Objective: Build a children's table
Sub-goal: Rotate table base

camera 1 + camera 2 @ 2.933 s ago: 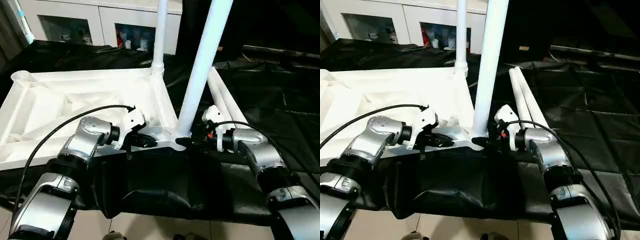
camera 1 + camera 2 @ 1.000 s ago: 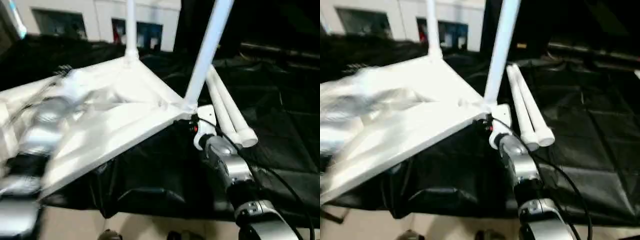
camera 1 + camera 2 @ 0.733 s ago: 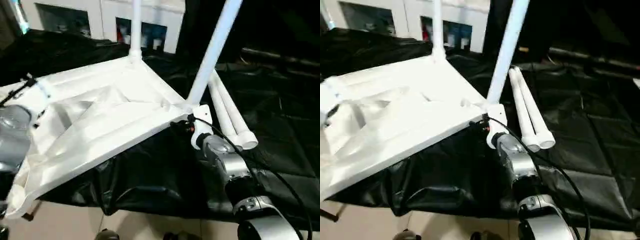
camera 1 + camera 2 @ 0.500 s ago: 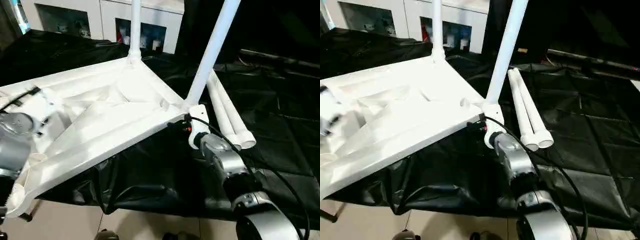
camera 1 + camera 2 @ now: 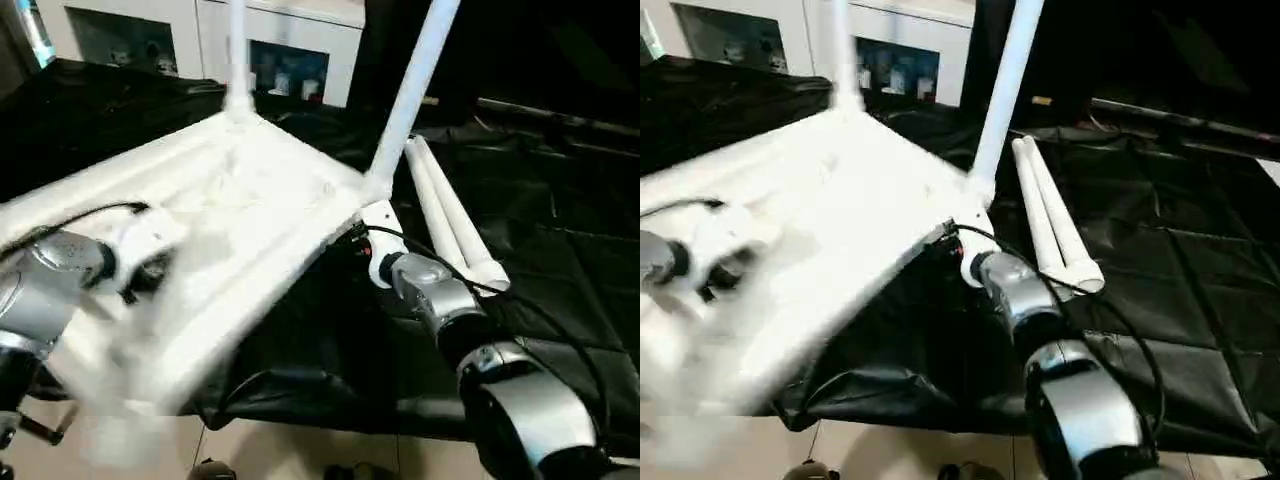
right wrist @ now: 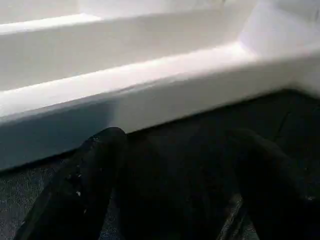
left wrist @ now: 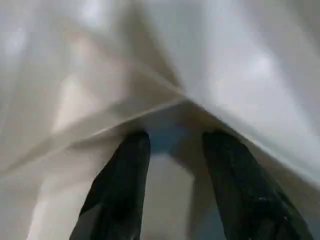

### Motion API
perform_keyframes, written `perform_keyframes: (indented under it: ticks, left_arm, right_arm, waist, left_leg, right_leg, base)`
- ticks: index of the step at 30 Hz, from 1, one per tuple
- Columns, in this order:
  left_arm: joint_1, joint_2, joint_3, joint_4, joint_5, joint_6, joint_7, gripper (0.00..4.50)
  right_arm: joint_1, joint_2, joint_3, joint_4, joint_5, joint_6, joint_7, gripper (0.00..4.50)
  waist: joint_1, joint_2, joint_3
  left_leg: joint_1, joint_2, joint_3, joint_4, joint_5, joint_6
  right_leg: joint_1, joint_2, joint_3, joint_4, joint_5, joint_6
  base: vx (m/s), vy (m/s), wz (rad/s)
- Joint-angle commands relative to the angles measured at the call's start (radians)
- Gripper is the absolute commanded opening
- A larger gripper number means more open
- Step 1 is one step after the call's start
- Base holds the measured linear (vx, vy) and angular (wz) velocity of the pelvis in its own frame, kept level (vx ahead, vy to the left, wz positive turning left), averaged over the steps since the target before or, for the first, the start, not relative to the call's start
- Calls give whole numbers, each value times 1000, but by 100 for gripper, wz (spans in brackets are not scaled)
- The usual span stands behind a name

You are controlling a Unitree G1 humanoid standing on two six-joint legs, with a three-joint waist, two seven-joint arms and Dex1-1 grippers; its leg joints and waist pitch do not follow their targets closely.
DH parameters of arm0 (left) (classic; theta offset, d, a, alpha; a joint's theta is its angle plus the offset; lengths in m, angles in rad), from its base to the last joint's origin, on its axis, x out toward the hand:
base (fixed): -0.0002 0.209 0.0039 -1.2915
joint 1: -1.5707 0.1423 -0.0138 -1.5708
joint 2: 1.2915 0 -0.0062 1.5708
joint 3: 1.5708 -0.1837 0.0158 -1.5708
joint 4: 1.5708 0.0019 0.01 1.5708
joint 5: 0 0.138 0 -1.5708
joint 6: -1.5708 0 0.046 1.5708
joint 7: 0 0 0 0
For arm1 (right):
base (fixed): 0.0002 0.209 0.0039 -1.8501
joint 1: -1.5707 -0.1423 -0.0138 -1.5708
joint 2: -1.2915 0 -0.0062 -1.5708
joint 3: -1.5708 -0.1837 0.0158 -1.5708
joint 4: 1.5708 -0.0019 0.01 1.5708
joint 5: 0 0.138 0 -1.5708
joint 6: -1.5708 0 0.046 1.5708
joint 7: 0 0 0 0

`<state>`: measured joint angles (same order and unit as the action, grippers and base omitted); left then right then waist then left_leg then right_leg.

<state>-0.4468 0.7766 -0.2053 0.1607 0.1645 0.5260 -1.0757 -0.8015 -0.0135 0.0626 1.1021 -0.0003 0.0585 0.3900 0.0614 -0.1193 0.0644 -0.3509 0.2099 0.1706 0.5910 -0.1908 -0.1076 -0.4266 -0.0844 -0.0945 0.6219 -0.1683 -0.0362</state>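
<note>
Head camera: the white plastic rectangular tabletop [image 5: 230, 210] lies underside up, smeared by motion, its ribbed underside a pale blur on a crinkled glossy black sheet [image 5: 560, 240]. Two white tapered tube legs stand in corner sockets: one [image 5: 412, 75] rises just beyond the right gripper [image 5: 352, 236], the other [image 5: 237, 50] stands at the far corner. Two more white tube legs [image 5: 450, 225] lie side by side on the black sheet, just to the outer side of the right arm, their open round ends toward the camera. The left gripper [image 5: 150, 275] sits over the tabletop's near-left part, at the end of its silver forearm with a black cable looping behind. Behind the sheet stands a white glass-door cabinet [image 5: 200, 40] (small coloured items show through the panes); pale floor tiles [image 5: 300, 450] show at the near edge.

Left wrist camera: the two black fingers [image 7: 120, 190] stand partly apart with a smooth white plastic rib junction of the tabletop just ahead of their tips; whether they touch it I cannot tell.

Right wrist camera: the black fingers [image 6: 85, 185] are spread wide and hold nothing, lying over the black sheet, with the tabletop's thick white rim [image 6: 150, 85] just ahead of them, its ribs running behind.
</note>
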Motion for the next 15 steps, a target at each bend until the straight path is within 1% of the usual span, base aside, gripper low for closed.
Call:
perform_keyframes:
  ticks: [1, 2, 3, 4, 5, 6, 7, 8, 9, 10, 11, 12, 13, 14, 15]
  left_arm:
    - [-28, -57, -52, -63, -87, -33, -81, 205]
    - [-45, -73, -60, -57, -98, -38, -105, 205]
    - [-45, -73, -60, -57, -98, -38, -105, 205]
    - [-57, -84, -67, -48, -102, -44, -117, 205]
    - [-75, -102, -77, -31, -109, -54, -141, 205]
    - [-83, -110, -83, -22, -112, -59, -151, 205]
    - [-94, -123, -91, -7, -113, -66, -161, 205]
    - [-118, -146, -111, 35, -102, -90, -162, 205]
    - [-119, -146, -111, 36, -101, -90, -162, 205]
    - [-134, -157, -122, 68, -89, -110, -158, 205]
    - [-149, -169, -130, 104, -73, -138, -144, 205]
    - [-168, -181, -137, 148, -49, -167, -115, 205]
    - [-181, -190, -142, 178, -32, -186, -95, 205]
    - [-207, -207, -146, 236, -5, -221, -49, 205]
    - [-225, -217, -149, 276, 10, -243, -21, 205]
  right_arm:
    - [-43, 26, 4, 12, -1, -31, 22, 360]
    - [-52, 29, 2, 26, -1, -39, 21, 360]
    - [-52, 29, 2, 26, -1, -39, 21, 360]
    - [-54, 29, 3, 29, -1, -41, 22, 360]
    - [-59, 30, 1, 40, -4, -51, 24, 360]
    - [-59, 29, 2, 40, -6, -53, 26, 360]
    - [-57, 27, 3, 39, -8, -55, 29, 360]
    - [-57, 20, 4, 41, -12, -62, 33, 360]
    - [-57, 20, 4, 42, -12, -62, 33, 360]
    - [-60, 15, 3, 48, -14, -69, 36, 360]
    - [-60, 11, 1, 48, -13, -72, 39, 360]
    - [-61, 6, -1, 49, -13, -77, 40, 360]
    - [-62, 2, -2, 49, -13, -80, 40, 360]
    - [-62, -6, -4, 45, -13, -84, 42, 360]
    - [-63, -11, -7, 45, -15, -89, 43, 360]
  waist:
    - [1, 39, -71]
    - [1, 37, -70]
    - [2, 38, -70]
    - [1, 37, -70]
    - [0, 34, -69]
    - [-2, 37, -69]
    - [-3, 36, -70]
    - [-3, 41, -70]
    - [-4, 41, -72]
    - [-3, 45, -72]
    - [-4, 45, -72]
    - [-2, 52, -72]
    - [-2, 49, -72]
    - [1, 54, -72]
    - [3, 54, -73]
  left_leg:
    - [4, 19, 3, -74, -147, -33]
    - [4, 20, 3, -75, -157, -35]
    - [5, 20, 3, -74, -169, -38]
    - [4, 19, 3, -74, -174, -38]
    - [-1, 19, 1, -75, -174, -38]
    - [-1, 18, 1, -73, -175, -38]
    - [-2, 18, 1, -73, -172, -39]
    - [-3, 19, -1, -73, -166, -39]
    - [-1, 18, 1, -71, -160, -37]
    - [1, 18, 1, -71, -159, -38]
    - [0, 18, 1, -71, -157, -37]
    - [1, 17, 1, -71, -162, -35]
    - [2, 16, 3, -70, -167, -34]
    - [6, 15, 4, -69, -177, -33]
    - [4, 17, 1, -69, -192, -35]
  right_leg:
    - [66, -59, 61, -46, -98, -227]
    - [66, -60, 62, -48, -114, -223]
    - [65, -61, 62, -51, -136, -216]
    - [65, -61, 63, -52, -145, -213]
    - [70, -62, 63, -52, -158, -203]
    - [69, -63, 63, -56, -176, -195]
    - [70, -62, 63, -54, -177, -192]
    - [71, -62, 64, -54, -181, -189]
    - [69, -59, 64, -55, -167, -189]
    - [68, -59, 63, -53, -158, -193]
    - [69, -57, 63, -52, -145, -197]
    - [69, -55, 63, -54, -146, -199]
    - [68, -54, 63, -57, -148, -198]
    - [66, -52, 63, -60, -146, -200]
    - [69, -55, 63, -56, -161, -200]
  base:
    - [0, 0, 0]
    - [0, 0, 0]
    - [0, 0, 0]
    - [0, 0, 0]
    - [0, 0, 0]
    - [0, 0, 0]
    - [0, 0, 0]
    - [0, 0, 0]
    - [0, 0, 0]
    - [0, 0, 0]
    - [0, 0, 0]
    - [0, 0, 0]
    - [0, 0, 0]
    - [0, 0, 0]
    - [0, 0, 0]
